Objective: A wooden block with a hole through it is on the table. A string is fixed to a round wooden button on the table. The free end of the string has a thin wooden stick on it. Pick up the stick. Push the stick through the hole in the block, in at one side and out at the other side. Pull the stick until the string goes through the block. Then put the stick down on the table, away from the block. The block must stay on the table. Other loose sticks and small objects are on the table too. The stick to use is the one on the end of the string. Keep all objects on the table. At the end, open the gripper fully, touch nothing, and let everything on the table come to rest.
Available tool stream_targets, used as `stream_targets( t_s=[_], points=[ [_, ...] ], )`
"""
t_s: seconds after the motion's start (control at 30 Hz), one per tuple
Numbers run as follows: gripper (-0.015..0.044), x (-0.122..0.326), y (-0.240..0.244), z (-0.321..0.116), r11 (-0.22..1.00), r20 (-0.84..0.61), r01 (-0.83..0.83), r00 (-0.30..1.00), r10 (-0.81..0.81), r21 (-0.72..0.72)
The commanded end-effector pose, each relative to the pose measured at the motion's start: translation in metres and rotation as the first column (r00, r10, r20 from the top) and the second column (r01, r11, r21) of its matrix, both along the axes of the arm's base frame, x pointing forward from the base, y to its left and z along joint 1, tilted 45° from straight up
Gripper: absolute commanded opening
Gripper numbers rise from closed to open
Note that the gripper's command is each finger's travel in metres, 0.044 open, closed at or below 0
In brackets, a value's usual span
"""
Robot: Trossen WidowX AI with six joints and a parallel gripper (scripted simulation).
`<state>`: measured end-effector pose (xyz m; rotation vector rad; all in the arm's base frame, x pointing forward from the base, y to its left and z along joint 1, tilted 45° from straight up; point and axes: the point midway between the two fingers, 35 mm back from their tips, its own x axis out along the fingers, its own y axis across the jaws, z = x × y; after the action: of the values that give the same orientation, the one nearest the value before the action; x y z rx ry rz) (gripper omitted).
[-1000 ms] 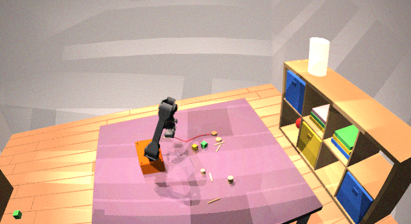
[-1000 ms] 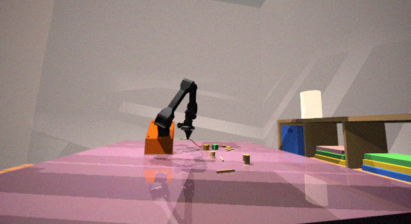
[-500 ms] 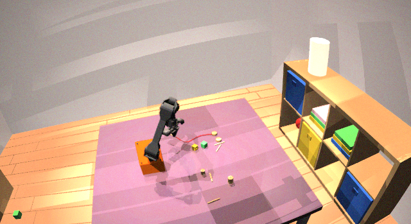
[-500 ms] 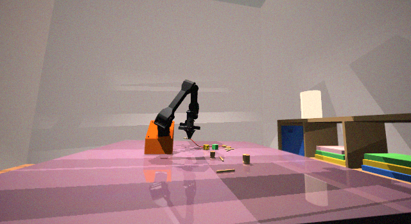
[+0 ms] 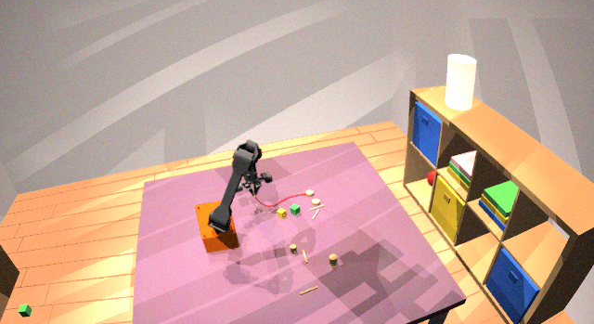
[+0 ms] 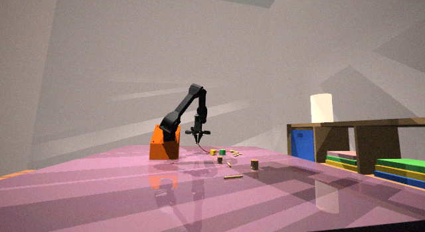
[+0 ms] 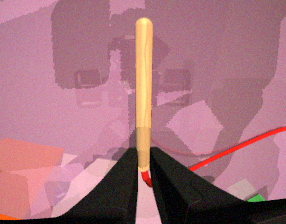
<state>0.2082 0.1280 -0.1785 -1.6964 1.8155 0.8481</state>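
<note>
Reference: my base (image 5: 211, 244) (image 6: 154, 155) (image 7: 1, 217), top view. All listed items rest on the bench (image 5: 176, 278) (image 6: 116, 192) (image 7: 24, 100). Right of it: the near cube (image 5: 281, 213) (image 6: 213, 152), then the far cube (image 5: 294, 209) (image 6: 222, 152) (image 7: 256, 199). Farther right: the string's button (image 5: 310, 192) (image 6: 232, 151), a loose disc (image 5: 316, 201) (image 6: 235, 153) just beside. Lower right: two cylinders (image 5: 333, 260) (image 6: 254, 165), a short stick (image 5: 304, 256) (image 6: 229, 164) between them. Lowest: a lone stick (image 5: 308, 291) (image 6: 233, 177).
</note>
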Motion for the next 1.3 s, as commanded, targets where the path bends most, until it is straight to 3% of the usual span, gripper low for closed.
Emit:
stream_targets(
  t_s=[0.0,0.27,0.57,0.93,1.27],
  points=[
    [0.0,0.004,0.0,-0.002,0.992,0.117,0.123,0.986,-0.121,-0.012],
    [0.0,0.012,0.002,-0.004,0.944,0.31,0.33,0.897,-0.316,0.008],
    [0.0,0.02,0.003,-0.006,0.841,0.502,0.535,0.707,-0.498,0.08],
    [0.0,0.03,0.004,-0.008,0.662,0.672,0.715,0.377,-0.637,0.226],
    [0.0,0.039,0.005,-0.01,0.47,0.743,0.788,0.025,-0.669,0.397]
  ],
)
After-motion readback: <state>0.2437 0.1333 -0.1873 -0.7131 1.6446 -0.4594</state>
